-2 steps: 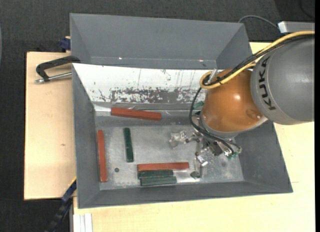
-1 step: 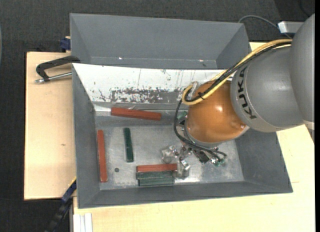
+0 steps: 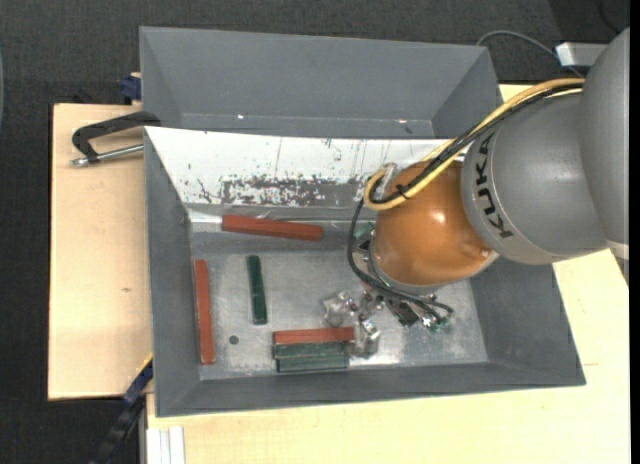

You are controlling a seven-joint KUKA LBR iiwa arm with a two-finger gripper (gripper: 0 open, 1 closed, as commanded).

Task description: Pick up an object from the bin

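The claw (image 3: 356,319) hangs low near the front wall of the grey metal bin (image 3: 300,82). A short flat red bar (image 3: 305,336) lies right next to it, on the side toward the bin's left wall. The bar's short end points at the claw, and a dark green block (image 3: 312,357) sits against it. I cannot tell if the claw is open or closed.

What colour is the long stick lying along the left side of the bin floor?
The stick is red, clearest in the camera view.

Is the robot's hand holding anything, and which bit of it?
It cannot be told. The hand sits at the right end of the short flat red bar beside a dark green bar, but no grip shows.
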